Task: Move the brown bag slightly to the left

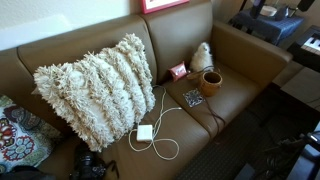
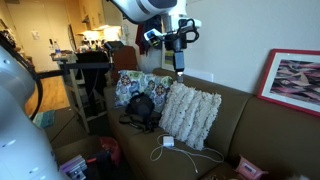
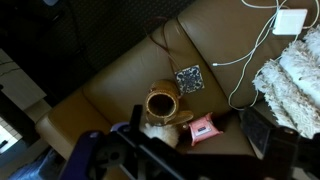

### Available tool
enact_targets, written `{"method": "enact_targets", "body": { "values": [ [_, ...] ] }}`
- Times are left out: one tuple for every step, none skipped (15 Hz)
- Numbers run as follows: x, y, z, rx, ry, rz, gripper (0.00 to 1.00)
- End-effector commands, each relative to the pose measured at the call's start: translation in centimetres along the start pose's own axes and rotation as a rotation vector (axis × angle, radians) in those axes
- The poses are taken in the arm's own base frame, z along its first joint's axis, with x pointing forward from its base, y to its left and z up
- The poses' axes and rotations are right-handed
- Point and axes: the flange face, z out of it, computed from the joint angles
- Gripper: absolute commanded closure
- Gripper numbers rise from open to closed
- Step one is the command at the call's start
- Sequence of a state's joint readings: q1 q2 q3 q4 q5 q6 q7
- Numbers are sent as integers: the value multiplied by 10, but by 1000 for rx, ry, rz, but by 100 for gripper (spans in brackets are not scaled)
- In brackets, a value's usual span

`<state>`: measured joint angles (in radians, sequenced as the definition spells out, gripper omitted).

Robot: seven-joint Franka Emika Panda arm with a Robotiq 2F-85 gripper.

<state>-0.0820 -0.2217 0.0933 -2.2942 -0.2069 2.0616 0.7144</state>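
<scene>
Brown leather covers the sofa (image 1: 185, 25), whose seat serves as the worktop (image 1: 240, 100). At far left a cushion (image 1: 14, 135) is tucked into the corner. Next to it the pillow (image 1: 95, 88) leans on the backrest and takes up most of the left seat. Below its right edge a corded charger (image 1: 145, 132) lies loose on the leather. Further right a pink item (image 1: 178, 71) sits by the backrest, and a square (image 1: 193, 98) lies flat nearer the front edge. The plush (image 1: 202, 57) slumps against the backrest. The bag (image 1: 211, 82) stands upright in front of it, mouth up, just beside the square and near the right armrest. Standing this way, its open rim gives a finger something to slip into or close around.

The end effector (image 2: 179, 66) hangs high above the sofa, well apart from everything. In the wrist view its fingers (image 3: 262, 133) appear spread, with the bag far below between them. That suggests it is lined up for a straight descent not yet begun. If left is as it reads in the exterior view showing the bag, a leftward shift takes the bag toward the square and the pink item, so the move should be short. The soft wall may also crumple under a hard squeeze.
</scene>
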Motion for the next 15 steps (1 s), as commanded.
{"method": "enact_targets", "body": {
  "values": [
    [49, -18, 13, -46, 22, 74, 0],
    [64, -20, 17, -56, 27, 97, 0],
    [78, -21, 19, -68, 37, 121, 0],
    [94, -20, 23, -81, 40, 146, 0],
    [109, -16, 27, -89, 40, 167, 0],
    [124, -13, 32, -99, 43, 189, 0],
    [141, -6, 39, -119, 36, 219, 0],
    [158, 2, 48, -140, 30, 255, 0],
    [174, 12, 58, -165, 23, 295, 0],
    [189, 24, 67, -190, 11, 335, 0],
    [202, 35, 77, -208, -2, 369, 0],
    [215, 46, 86, -229, -15, 398, 0],
    [224, 55, 95, -244, -26, 418, 0],
    [232, 65, 101, -259, -38, 436, 0],
    [238, 73, 107, -262, -48, 440, 0]
  ]
}}
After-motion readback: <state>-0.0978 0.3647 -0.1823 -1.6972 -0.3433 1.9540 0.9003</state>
